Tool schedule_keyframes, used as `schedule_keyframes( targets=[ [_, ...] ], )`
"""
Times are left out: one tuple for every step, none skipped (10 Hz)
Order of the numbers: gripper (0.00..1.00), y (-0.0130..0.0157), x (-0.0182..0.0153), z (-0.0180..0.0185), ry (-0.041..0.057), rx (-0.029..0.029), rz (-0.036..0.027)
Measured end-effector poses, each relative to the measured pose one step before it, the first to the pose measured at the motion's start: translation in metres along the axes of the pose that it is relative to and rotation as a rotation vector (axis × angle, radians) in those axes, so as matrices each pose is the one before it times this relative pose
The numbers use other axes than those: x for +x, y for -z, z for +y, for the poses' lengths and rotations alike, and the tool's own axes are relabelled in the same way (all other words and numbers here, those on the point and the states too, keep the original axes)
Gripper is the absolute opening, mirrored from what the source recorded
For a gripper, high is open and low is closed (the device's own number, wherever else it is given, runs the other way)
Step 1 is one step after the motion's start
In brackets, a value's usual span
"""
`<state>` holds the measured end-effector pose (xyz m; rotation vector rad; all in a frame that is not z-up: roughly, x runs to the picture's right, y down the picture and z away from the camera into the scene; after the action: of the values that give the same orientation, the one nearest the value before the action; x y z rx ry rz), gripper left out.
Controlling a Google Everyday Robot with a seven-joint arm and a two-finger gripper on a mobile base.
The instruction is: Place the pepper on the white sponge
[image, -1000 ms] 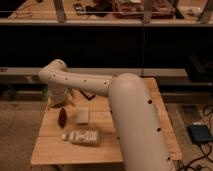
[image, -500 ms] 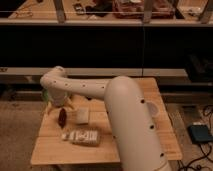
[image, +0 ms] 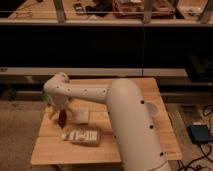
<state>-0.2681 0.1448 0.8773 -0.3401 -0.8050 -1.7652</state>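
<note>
Dark red pepper (image: 62,119) below the cream hand (image: 60,110), off-white sponge (image: 82,116), tan wooden table (image: 50,150), clear-and-white bottle (image: 81,135).

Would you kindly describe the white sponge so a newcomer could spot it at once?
On the wooden table, look at the left half, just right of the gripper by the dark red pepper. The white sponge is the small plain off-white pad there, shorter and plainer than the labelled bottle lying nearer the front edge.

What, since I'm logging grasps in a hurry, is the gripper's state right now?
Gripper: low over the pepper, just left of the white sponge; it is still open and holding nothing yet; whether it is closing cannot be told.
</note>
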Motion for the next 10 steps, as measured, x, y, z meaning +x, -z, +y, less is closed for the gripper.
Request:
schedule_keyframes(
  targets=[
    [0.56,-0.00425,-0.00212,0.00130,0.00425,-0.00347,-0.00493],
    [0.55,-0.00396,-0.00160,0.00304,0.00247,-0.00676,-0.00494],
    [0.55,-0.00170,-0.00026,0.00192,-0.00054,-0.00257,-0.00228],
    [0.55,-0.00316,-0.00014,0.00126,0.00089,-0.00446,-0.00429],
    [0.55,0.00021,0.00045,-0.00046,0.00153,-0.00193,-0.00066],
    [0.53,0.00058,0.00129,-0.00116,0.00085,0.00273,0.00240],
    [0.45,0.00400,0.00296,-0.00216,0.00103,0.00997,0.00814],
    [0.36,0.00499,0.00422,-0.00313,0.00539,0.01145,0.01268],
    [0.35,0.00305,0.00108,-0.00384,0.00373,0.00901,0.00296],
    [0.35,0.00356,0.00095,-0.00499,0.00634,0.00980,0.00237]
  ],
)
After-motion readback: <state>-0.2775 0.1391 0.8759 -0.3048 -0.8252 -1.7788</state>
